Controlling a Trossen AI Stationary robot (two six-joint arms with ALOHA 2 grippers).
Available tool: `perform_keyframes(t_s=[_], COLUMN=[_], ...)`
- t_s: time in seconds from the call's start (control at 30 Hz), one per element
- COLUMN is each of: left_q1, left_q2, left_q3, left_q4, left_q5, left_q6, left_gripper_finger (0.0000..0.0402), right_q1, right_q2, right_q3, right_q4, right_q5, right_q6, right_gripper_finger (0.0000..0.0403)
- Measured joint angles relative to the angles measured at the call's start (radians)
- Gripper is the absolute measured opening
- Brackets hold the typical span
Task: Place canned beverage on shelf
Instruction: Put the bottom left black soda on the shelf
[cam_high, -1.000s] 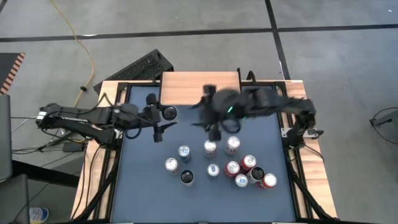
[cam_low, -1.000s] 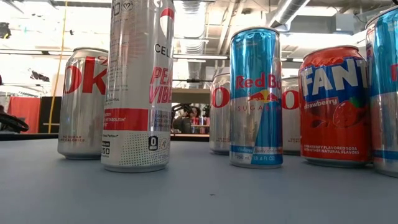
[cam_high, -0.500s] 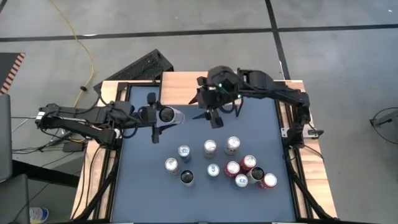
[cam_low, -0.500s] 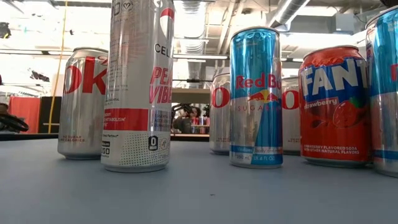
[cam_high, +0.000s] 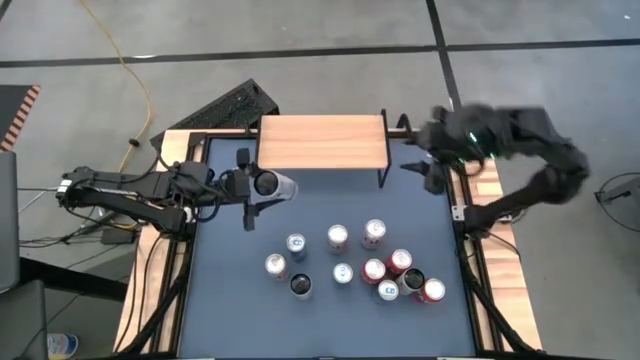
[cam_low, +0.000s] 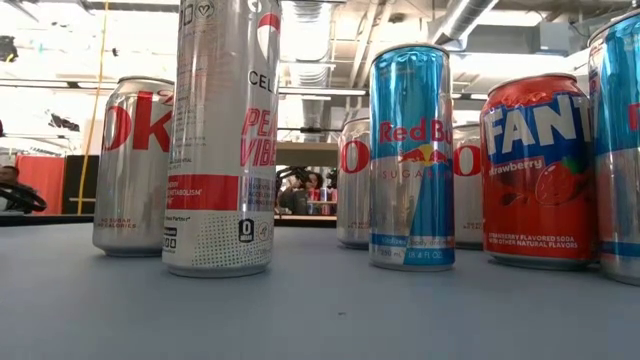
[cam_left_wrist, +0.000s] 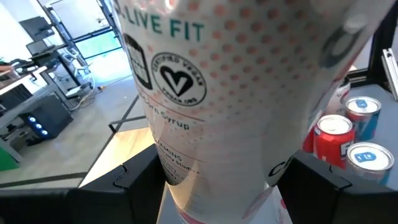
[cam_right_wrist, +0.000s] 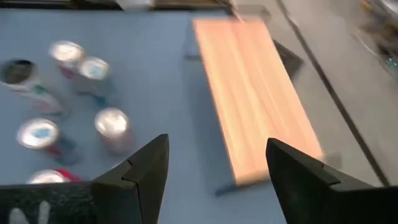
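Transport is the step in hand: my left claw (cam_high: 262, 185) is clenched around a tall white can (cam_high: 272, 185), which it carries tipped on its side above the table (cam_high: 230, 300), just beside the shelf's (cam_high: 322, 141) left front corner. In the left wrist view the can (cam_left_wrist: 230, 106) fills the space between my fingers (cam_left_wrist: 140, 186), so the grip looks firm. The shelf top is bare, with no can on it yet. My right claw (cam_high: 432, 172) is released and holds nothing, off by the shelf's right end, clear of the work. The other cans (cam_high: 350, 262) stand clustered on the table near its front. Next, I judge, I must turn the can upright in front of the shelf and bring my right claw back to take hold of it.
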Motion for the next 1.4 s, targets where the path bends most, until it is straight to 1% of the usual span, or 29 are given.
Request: perform_keyframes(t_s=[0.03, 0.1, 0.17, 0.2, 0.23, 0.3, 0.37, 0.4, 0.47, 0.57, 0.67, 0.8, 0.9, 1.0, 1.17, 1.27, 1.4], left_q1=[0.0, 0.0, 0.0, 0.0, 0.0, 0.0, 0.0, 0.0, 0.0, 0.0, 0.0, 0.0, 0.007, 0.027, 0.049, 0.057, 0.058], left_q2=[0.0, 0.0, 0.002, 0.007, 0.012, 0.028, 0.045, 0.055, 0.077, 0.11, 0.142, 0.169, 0.173, 0.173, 0.173, 0.173, 0.173], left_q3=[0.0, 0.0, 0.0, 0.0, 0.0, 0.0, 0.0, 0.0, 0.0, 0.0, 0.0, 0.0, -0.001, -0.001, -0.001, -0.001, -0.001], left_q4=[0.006, 0.021, 0.024, 0.024, 0.025, 0.027, 0.038, 0.039, 0.034, 0.034, 0.045, 0.049, 0.062, 0.06, 0.061, 0.047, 0.059], left_q5=[0.0, 0.014, 0.032, 0.038, 0.046, 0.053, 0.052, 0.052, 0.053, 0.055, 0.06, 0.058, 0.055, 0.072, 0.07, 0.061, 0.049], left_q6=[0.0, -0.003, -0.012, -0.018, -0.026, -0.038, -0.045, -0.05, -0.053, -0.053, -0.053, -0.047, -0.041, -0.042, -0.044, -0.061, -0.058], left_gripper_finger=[0.0245, 0.0247, 0.0249, 0.025, 0.0251, 0.0251, 0.0252, 0.0252, 0.0252, 0.0252, 0.0252, 0.0252, 0.0252, 0.0252, 0.0252, 0.0252, 0.0252], right_q1=[0.027, 0.079, 0.114, 0.12, 0.122, 0.121, 0.12, 0.119, 0.119, 0.118, 0.113, 0.124, 0.132, 0.128, 0.116, 0.113, 0.106], right_q2=[-0.09, -0.248, -0.359, -0.392, -0.406, -0.398, -0.347, -0.308, -0.23, -0.116, -0.029, 0.081, 0.156, 0.235, 0.364, 0.416, 0.464], right_q3=[-0.124, -0.358, -0.564, -0.66, -0.744, -0.87, -0.948, -0.964, -0.965, -0.9, -0.814, -0.705, -0.631, -0.558, -0.434, -0.354, -0.282], right_q4=[0.08, 0.323, 0.599, 0.727, 0.842, 1.048, 1.239, 1.332, 1.445, 1.474, 1.468, 1.392, 1.377, 1.381, 1.329, 1.292, 1.221], right_q5=[0.043, 0.107, 0.126, 0.12, 0.106, 0.074, 0.051, 0.05, 0.048, 0.047, 0.045, 0.041, 0.002, -0.02, -0.024, -0.028, -0.049], right_q6=[0.037, 0.065, 0.024, -0.016, -0.067, -0.157, -0.241, -0.275, -0.332, -0.355, -0.345, -0.344, -0.349, -0.352, -0.362, -0.369, -0.372], right_gripper_finger=[0.0256, 0.0256, 0.0256, 0.0256, 0.0256, 0.0256, 0.0256, 0.0256, 0.0256, 0.0266, 0.0288, 0.0337, 0.0371, 0.0391, 0.0395, 0.0391, 0.039])
